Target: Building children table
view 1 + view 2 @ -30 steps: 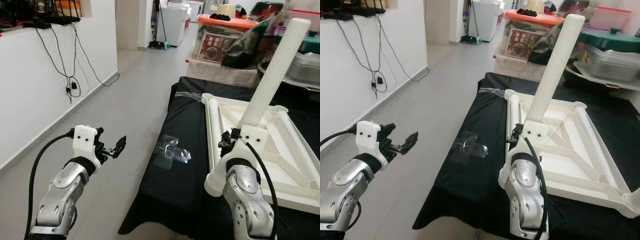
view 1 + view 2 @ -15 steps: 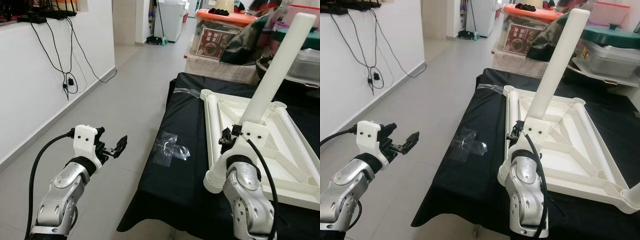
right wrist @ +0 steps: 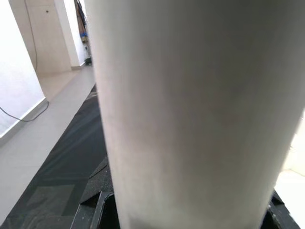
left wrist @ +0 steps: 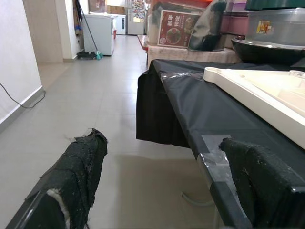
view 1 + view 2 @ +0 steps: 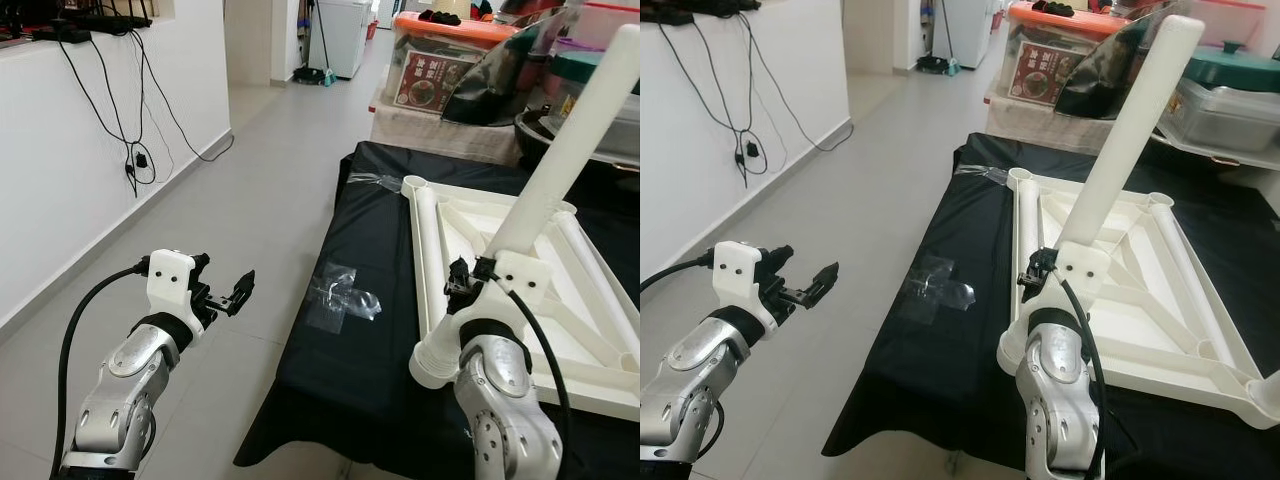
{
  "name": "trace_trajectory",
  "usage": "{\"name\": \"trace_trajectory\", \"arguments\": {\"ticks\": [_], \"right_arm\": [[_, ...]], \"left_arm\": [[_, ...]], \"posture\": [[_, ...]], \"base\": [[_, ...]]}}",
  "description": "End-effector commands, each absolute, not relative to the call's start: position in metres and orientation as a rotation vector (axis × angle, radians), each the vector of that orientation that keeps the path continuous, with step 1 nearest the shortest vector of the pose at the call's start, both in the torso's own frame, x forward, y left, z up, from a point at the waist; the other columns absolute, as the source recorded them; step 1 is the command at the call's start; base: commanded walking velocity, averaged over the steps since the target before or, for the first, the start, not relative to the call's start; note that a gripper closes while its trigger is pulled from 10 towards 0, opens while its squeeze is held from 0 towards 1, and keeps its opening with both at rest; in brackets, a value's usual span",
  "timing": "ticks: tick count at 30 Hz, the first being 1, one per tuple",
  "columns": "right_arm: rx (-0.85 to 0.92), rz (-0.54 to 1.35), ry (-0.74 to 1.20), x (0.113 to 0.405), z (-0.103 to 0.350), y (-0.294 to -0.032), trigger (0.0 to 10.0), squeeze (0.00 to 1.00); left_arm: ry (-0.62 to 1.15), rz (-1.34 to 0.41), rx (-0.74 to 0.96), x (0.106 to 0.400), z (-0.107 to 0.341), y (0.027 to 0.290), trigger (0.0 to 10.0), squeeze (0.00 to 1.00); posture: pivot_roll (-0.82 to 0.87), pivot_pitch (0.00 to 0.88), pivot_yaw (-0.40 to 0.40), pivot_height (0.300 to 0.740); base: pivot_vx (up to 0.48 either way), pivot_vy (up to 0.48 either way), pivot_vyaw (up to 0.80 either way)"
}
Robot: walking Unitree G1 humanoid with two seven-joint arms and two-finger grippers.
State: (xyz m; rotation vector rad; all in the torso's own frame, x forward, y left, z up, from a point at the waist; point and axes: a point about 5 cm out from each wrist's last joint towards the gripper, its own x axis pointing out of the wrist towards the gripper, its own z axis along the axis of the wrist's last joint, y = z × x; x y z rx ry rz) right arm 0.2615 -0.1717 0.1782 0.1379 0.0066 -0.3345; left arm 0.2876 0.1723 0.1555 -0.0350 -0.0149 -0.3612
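Status: the white children's table top (image 5: 520,290) is lying upside down on the black-covered table (image 5: 350,370), w/ its ribbed underside facing up and round leg sockets showing at the corners. A leg is standing in the near left socket, so assembly appears to be at an early stage.

R gripper (image 5: 462,282) is holding a white table leg (image 5: 565,150), pinching it around its middle; the leg is tilting up and to the right, high above the table top. In the right wrist view the leg (image 3: 190,109) is sitting between the black pads, jaws pressing on both sides. The leg's bottom end (image 5: 432,368) is in the socket at the near left corner of the top, near the table's near edge.

L gripper (image 5: 238,292) is hovering over the tiled floor (image 5: 260,160), well left of the table, jaws spread and carrying nothing.

A patch of clear tape (image 5: 342,300) is lying on the black cover, left of the top.

Remaining, as judged: fitting the other legs and turning the table upright
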Motion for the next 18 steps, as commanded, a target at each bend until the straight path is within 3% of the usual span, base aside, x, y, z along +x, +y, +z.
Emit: {"name": "trace_trajectory", "arguments": {"ticks": [1,18], "right_arm": [[0.197,-0.349,0.125,0.2573,0.1544,-0.1711,10.0,0.0],[0.181,-0.245,0.067,0.2554,0.1614,-0.1613,10.0,0.0]], "left_arm": [[-0.013,-0.363,-0.028,0.2889,0.1543,0.1714,10.0,0.0],[-0.02,-0.353,-0.017,0.2904,0.1555,0.1737,10.0,0.0]], "posture": [[0.08,0.0,-0.052,0.74],[0.08,0.0,-0.05,0.74]], "base": [[0.0,0.0,0.0],[0.0,0.0,0.0]]}}
